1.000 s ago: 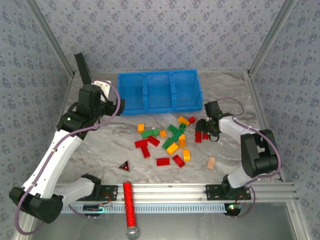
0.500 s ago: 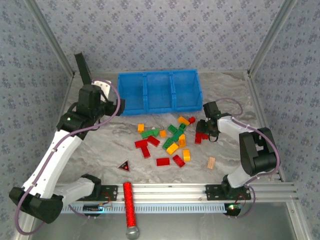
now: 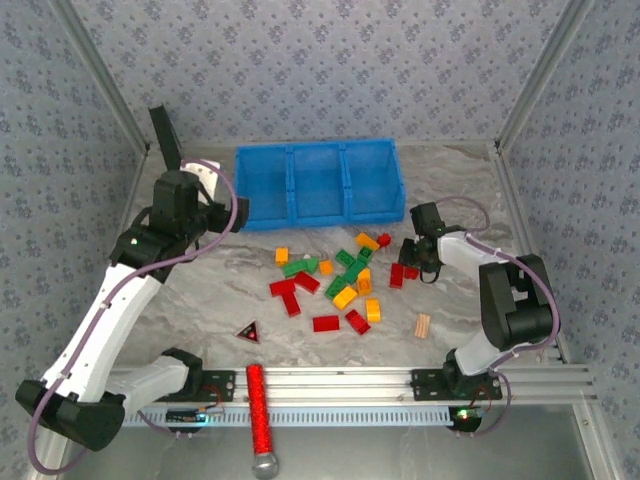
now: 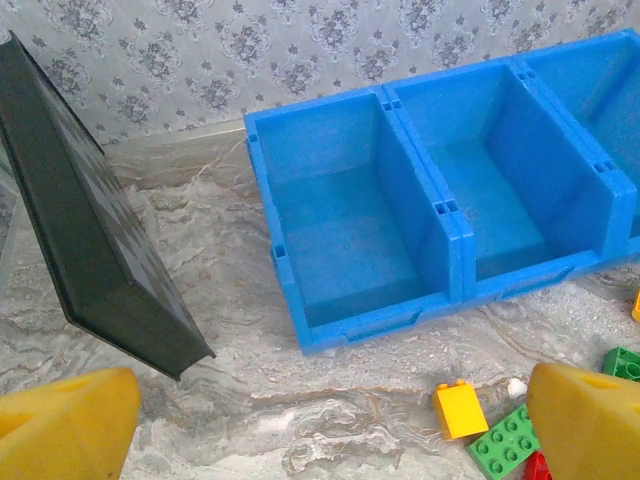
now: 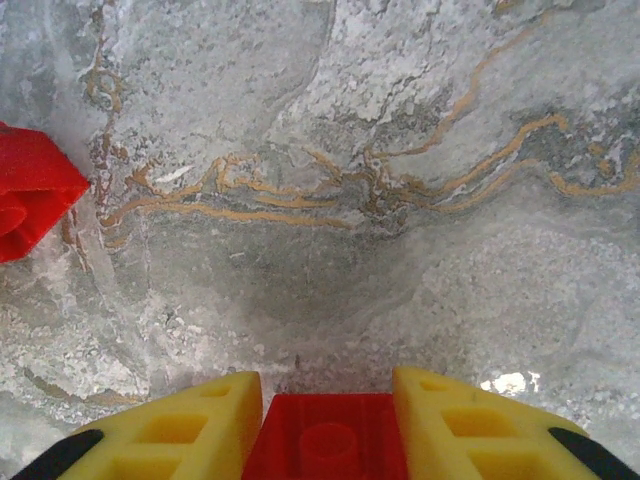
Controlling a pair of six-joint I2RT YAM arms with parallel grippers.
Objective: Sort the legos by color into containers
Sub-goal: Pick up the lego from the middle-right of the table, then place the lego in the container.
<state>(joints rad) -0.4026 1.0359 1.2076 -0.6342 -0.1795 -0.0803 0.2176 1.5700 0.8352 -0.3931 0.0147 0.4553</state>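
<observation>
Your right gripper (image 5: 325, 392) sits low on the surface (image 3: 200, 300) in front of the blue bin's (image 3: 318, 215) right end. Its yellow fingers (image 5: 180, 430) are closed against a red brick (image 5: 322, 440), and a second red brick (image 5: 28, 190) lies close by, not touching. Your left gripper (image 4: 330, 400) hangs off the bin's left front corner, spread wide with nothing between its fingers. The one bin has three open compartments side by side. The legos (image 3: 335, 288) are scattered in front of its middle and right compartments. You can count roughly eight red, six yellow-orange and five green, though some touch or overlap, so the count is not sure. Farther from the bin than the scatter lie one tan ridged piece (image 3: 423, 326) and one dark triangle (image 3: 248, 331). A black panel (image 4: 90, 230) leans just beside the bin's left end. The bin's back stands near the far wall. You have a strip of bare surface between the bin's front and the legos, and a wider stretch in front of its left end.
</observation>
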